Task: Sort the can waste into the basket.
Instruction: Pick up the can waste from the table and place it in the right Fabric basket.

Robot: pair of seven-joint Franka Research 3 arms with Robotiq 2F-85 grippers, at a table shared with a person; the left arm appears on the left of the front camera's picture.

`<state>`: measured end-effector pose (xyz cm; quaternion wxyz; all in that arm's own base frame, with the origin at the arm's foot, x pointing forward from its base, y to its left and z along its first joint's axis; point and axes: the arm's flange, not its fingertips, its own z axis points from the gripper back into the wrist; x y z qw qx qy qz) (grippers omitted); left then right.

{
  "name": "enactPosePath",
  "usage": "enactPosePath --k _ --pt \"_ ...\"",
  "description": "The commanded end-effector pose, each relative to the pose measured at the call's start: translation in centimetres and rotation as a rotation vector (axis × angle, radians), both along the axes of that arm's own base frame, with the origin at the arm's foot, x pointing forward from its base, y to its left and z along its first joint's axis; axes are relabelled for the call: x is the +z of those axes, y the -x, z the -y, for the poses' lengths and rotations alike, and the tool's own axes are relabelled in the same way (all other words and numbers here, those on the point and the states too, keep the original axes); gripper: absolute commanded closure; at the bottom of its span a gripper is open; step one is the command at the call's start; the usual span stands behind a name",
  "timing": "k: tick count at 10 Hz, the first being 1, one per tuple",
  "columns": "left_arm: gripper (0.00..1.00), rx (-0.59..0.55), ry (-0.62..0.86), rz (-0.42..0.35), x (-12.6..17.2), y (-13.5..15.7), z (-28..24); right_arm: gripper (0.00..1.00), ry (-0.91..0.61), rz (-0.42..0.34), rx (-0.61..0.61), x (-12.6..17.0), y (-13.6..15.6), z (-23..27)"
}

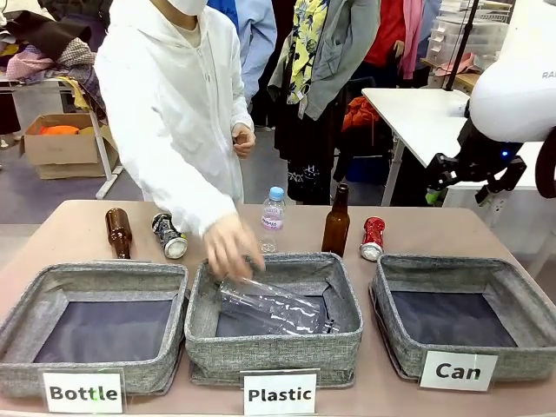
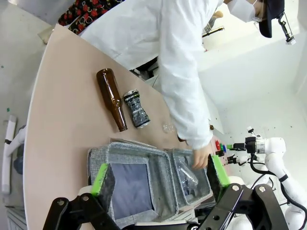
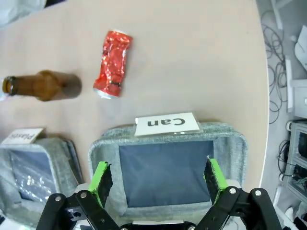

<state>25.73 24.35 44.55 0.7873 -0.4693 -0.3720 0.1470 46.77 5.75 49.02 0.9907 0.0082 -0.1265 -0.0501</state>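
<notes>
Red and crumpled, one can [image 1: 373, 238] [image 3: 112, 63] lies on the table [image 1: 69, 226] just behind the far left corner of the Can basket [image 1: 452, 263] [image 3: 230, 136], close beside an upright brown bottle [image 1: 336, 223] [image 3: 45, 86]. The dark can [image 1: 169, 235] [image 2: 136, 109] lies well apart from it toward the robot's left, just beside a second brown bottle [image 1: 119, 232] [image 2: 111, 98] that lies flat, both behind the Bottle basket [image 1: 95, 271]. The Can basket sits at the right end of the row of three, its white card [image 1: 458, 371] [image 3: 167, 123] on the front wall. The right gripper [image 3: 157, 175] hangs above this basket with its jaws spread wide and nothing between them. The left gripper [image 2: 159, 175] is off to the side of the Bottle and Plastic baskets, its jaws equally wide and holding nothing. At the middle Plastic basket [image 1: 269, 347], a person in a white coat reaches across the table, a hand [image 1: 230, 246] on a crushed clear bottle [image 1: 274, 306] that lies slanted inside it. A small water bottle [image 1: 273, 213] stands behind that basket.
</notes>
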Motion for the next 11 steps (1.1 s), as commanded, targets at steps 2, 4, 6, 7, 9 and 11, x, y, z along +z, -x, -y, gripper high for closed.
enactPosePath --k 2,4,6,7,9,11 --pt "0.00 -0.004 0.000 0.033 0.0 -0.1 -0.1 0.00 0.038 -0.047 -0.113 -2.4 -7.1 -3.4" --pt "0.00 -0.004 0.000 0.033 0.0 -0.1 -0.1 0.00 -0.025 -0.096 -0.118 -5.5 -11.1 -4.4" --pt "0.00 -0.004 0.000 0.033 0.0 -0.1 -0.1 0.00 -0.065 -0.113 -0.204 -8.6 -13.9 -5.1" --pt "0.00 -0.004 0.000 0.033 0.0 -0.1 -0.1 0.00 -0.078 -0.136 -0.236 -10.2 -15.0 -5.3" --pt "0.00 -0.004 0.000 0.033 0.0 -0.1 -0.1 0.00 -0.051 -0.186 -0.323 -13.4 -16.8 -5.6" --pt "0.00 -0.004 0.000 0.033 0.0 -0.1 -0.1 0.00 -0.063 -0.249 -0.331 -15.5 -17.5 -6.5"
